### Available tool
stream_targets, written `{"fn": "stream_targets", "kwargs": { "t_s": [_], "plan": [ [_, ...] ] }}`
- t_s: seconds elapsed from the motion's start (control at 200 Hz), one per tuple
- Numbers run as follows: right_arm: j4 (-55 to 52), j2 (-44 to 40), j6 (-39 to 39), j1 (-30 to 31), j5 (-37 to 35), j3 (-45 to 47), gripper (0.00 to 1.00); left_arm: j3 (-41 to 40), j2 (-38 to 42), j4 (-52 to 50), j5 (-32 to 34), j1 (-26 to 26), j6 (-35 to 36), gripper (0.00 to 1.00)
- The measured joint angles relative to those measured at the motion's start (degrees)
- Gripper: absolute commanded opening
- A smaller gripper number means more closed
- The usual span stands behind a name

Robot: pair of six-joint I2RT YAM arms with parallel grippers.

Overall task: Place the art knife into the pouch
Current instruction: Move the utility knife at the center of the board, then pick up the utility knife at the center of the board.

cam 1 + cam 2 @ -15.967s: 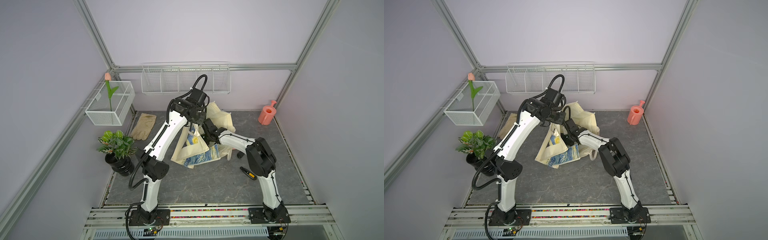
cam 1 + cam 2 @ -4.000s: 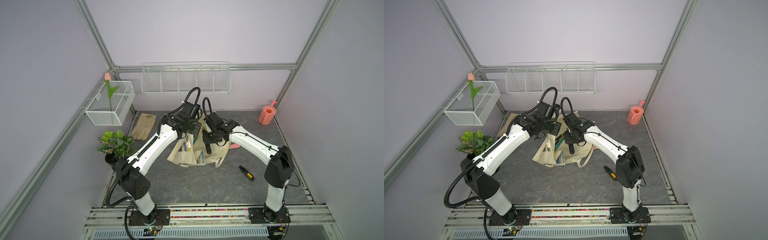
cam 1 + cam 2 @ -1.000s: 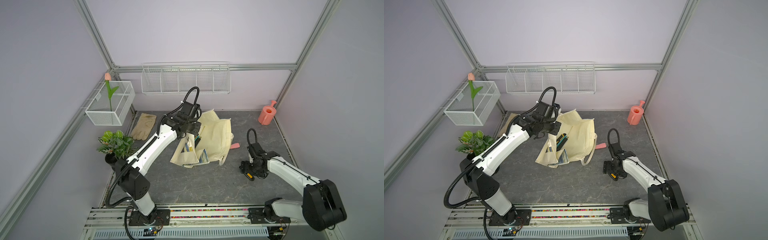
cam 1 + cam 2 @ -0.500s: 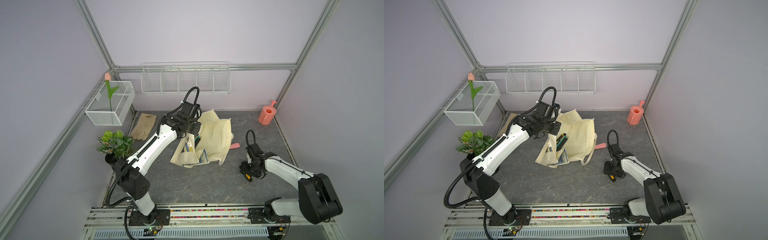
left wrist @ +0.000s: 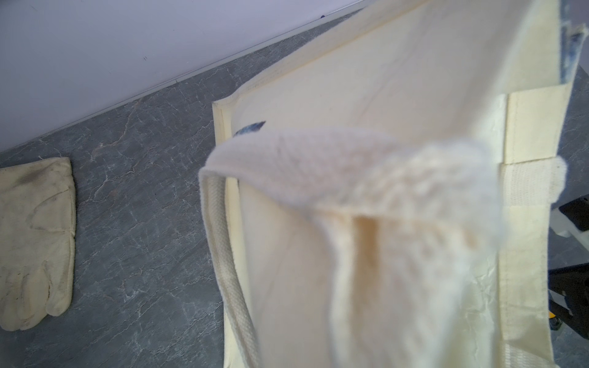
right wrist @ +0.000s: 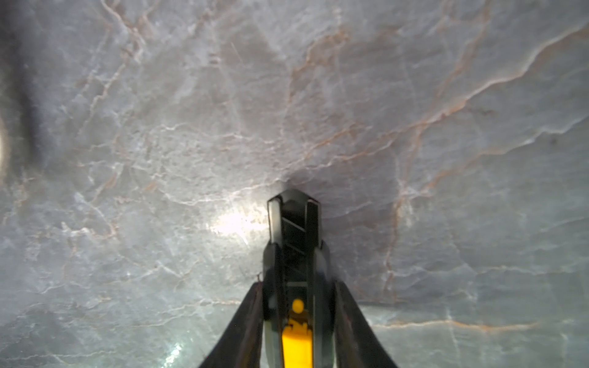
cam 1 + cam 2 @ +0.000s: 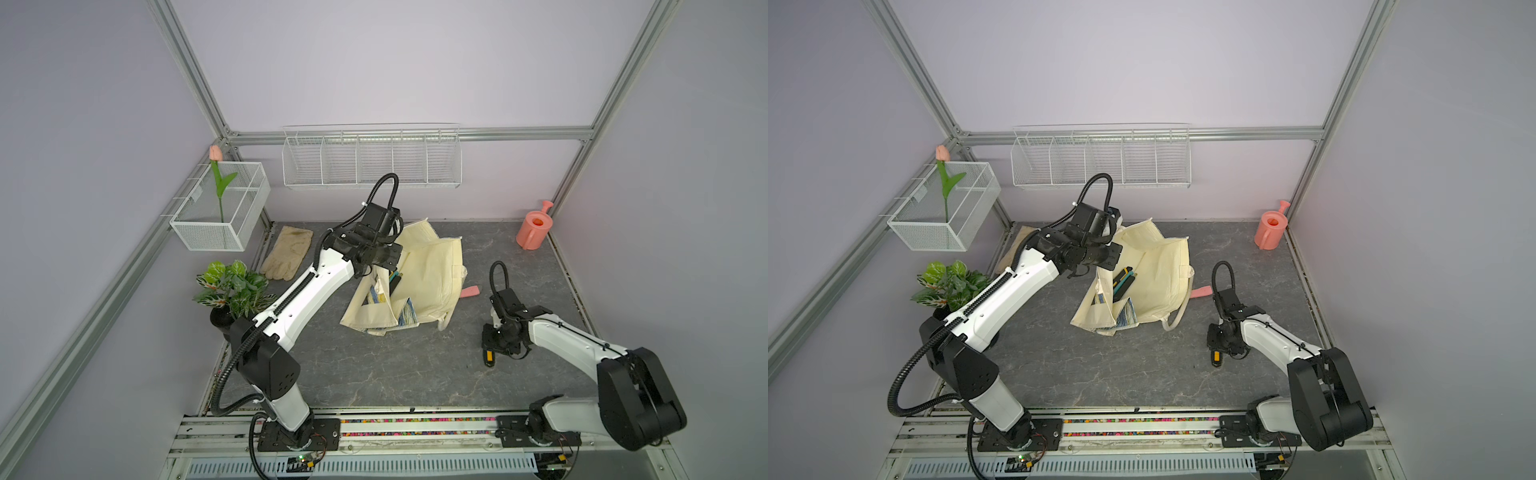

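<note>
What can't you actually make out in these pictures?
- The art knife: rear cut off by the right wrist view's edge; in both top views the right claw covers most of it.
- The left claw gripping the pouch: blurred cloth hides it in the left wrist view.
- Inside the pouch, dark tools: too small in a top view.

On the grey marbled desk, beige gloves lie flat at ten o'clock, a potted plant stands at nine, and a pink watering can sits in the corner at two. A white wire rack hangs at twelve. A wire basket holding a pink tulip hangs at ten.
</note>
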State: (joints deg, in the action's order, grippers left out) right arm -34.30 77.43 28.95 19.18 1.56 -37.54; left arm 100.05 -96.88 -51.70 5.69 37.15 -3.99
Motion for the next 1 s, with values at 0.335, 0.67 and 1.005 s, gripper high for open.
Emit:
{"fn": "stream_targets", "kwargs": {
  "t_s": [0.335,0.67,1.005],
  "plan": [
    [0.4,4.5,0.1,0.5,0.2,-3.9,0.28,0.0,0.0,0.0,0.0,0.0,0.0,0.0],
    [0.8,14.3,-2.1,-0.3,-0.7,-15.5,0.45,0.0,0.0,0.0,0.3,0.0,0.0,0.0],
    [0.7,13.6,-3.1,-0.2,-0.7,-13.4,0.56,0.0,0.0,0.0,0.3,0.0,0.0,0.0]
  ]
}}
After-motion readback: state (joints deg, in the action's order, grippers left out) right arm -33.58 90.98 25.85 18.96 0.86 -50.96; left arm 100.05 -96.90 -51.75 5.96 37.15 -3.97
